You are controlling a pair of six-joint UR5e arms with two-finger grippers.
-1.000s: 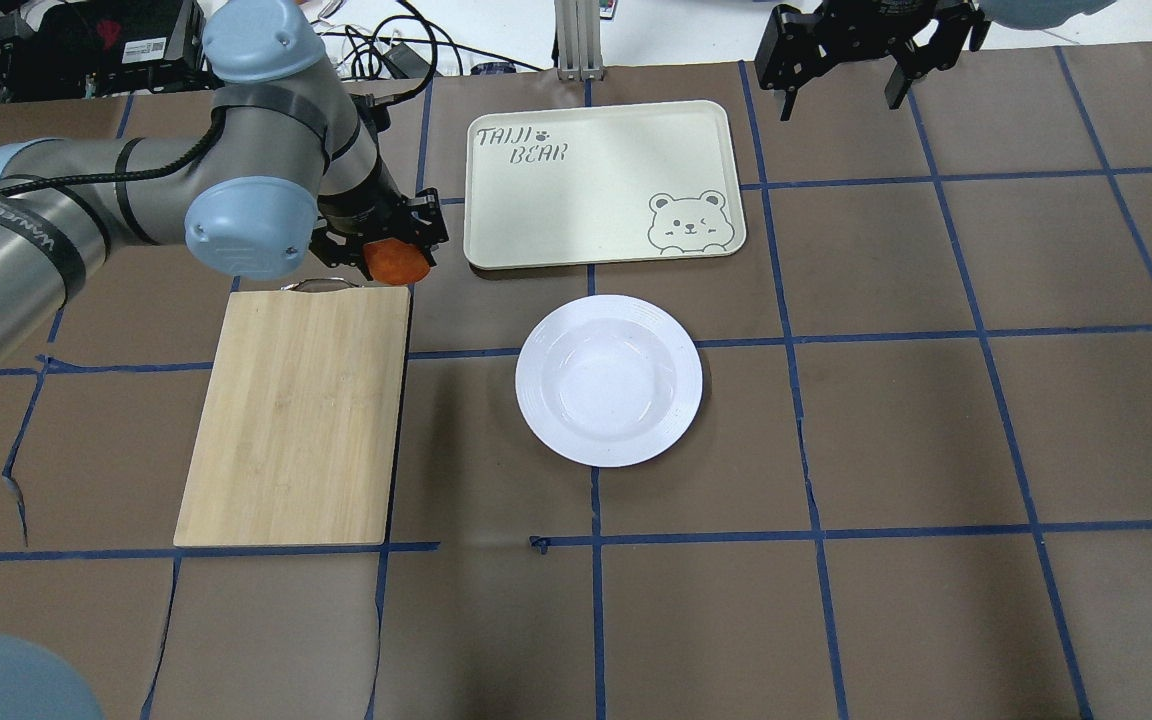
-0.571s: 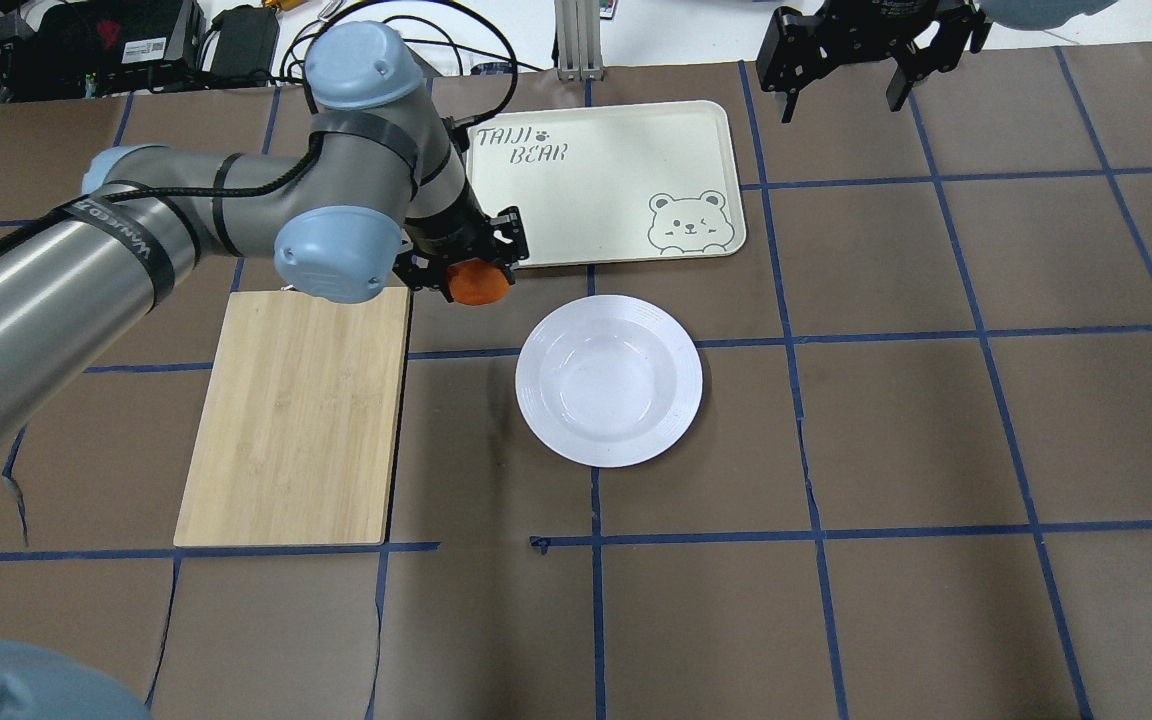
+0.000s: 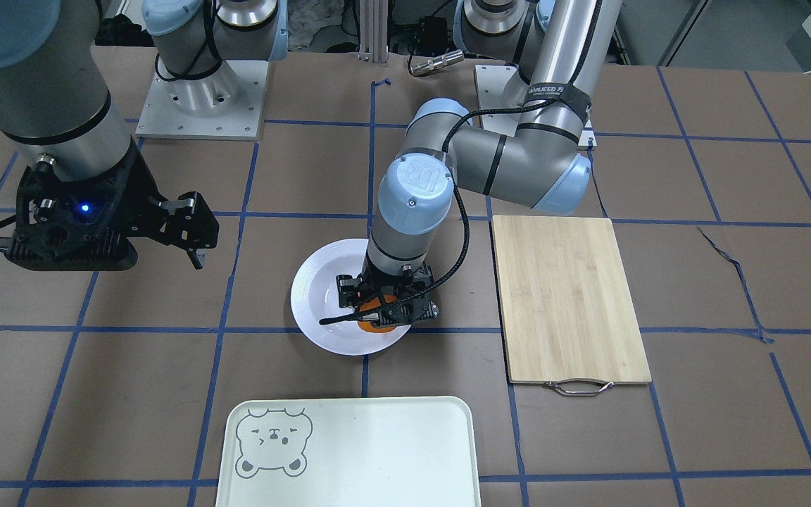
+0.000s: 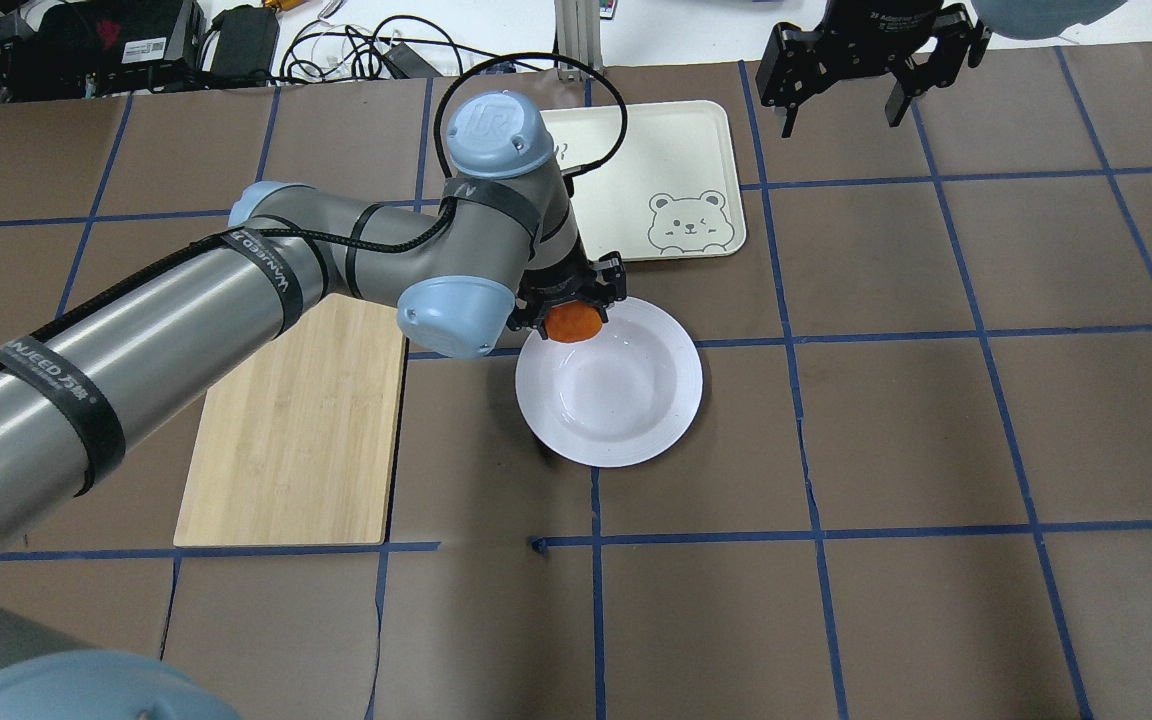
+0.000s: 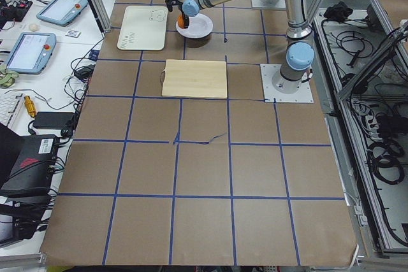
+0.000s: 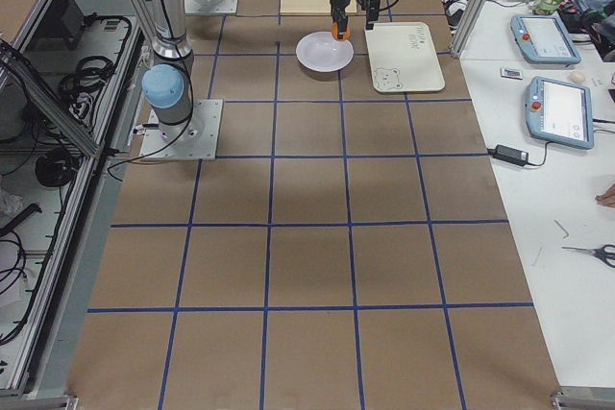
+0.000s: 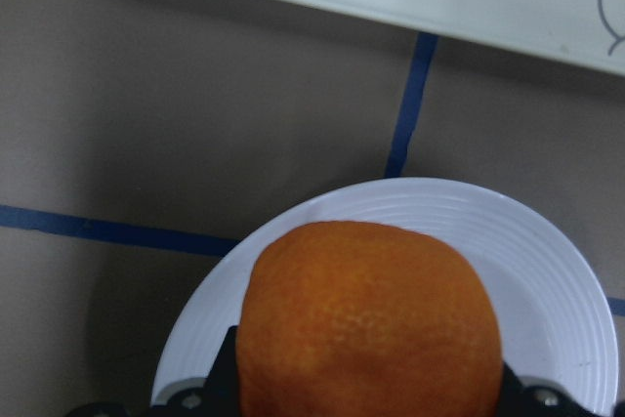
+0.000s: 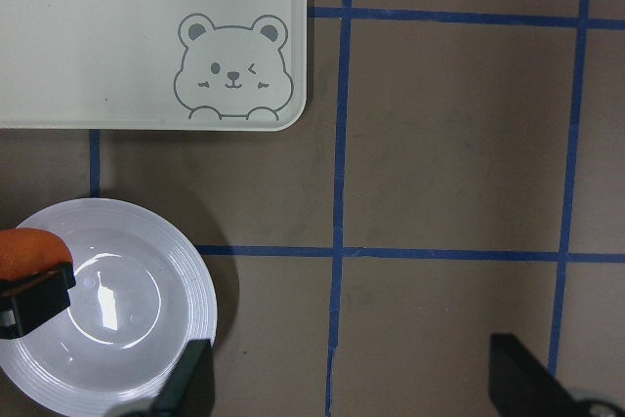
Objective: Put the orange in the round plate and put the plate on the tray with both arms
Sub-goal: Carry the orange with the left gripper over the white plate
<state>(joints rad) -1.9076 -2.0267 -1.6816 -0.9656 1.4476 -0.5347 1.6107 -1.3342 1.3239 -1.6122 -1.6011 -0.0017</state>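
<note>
One risk: the orange (image 4: 576, 322), pinched in the left fingers (image 7: 223, 388) above the rim of the plate (image 4: 636, 455), not its well, could roll off if released; the right fingers (image 8: 532, 383) hang spread.

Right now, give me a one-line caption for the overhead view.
Left gripper holds the orange over the plate rim; right gripper hangs open near the tray.

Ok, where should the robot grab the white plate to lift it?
Probably by the wide rim of the plate, on the side toward the right gripper, coming from above. It lies flat, so only the rim can be pinched, and the left gripper holds the orange over the other side.
</note>
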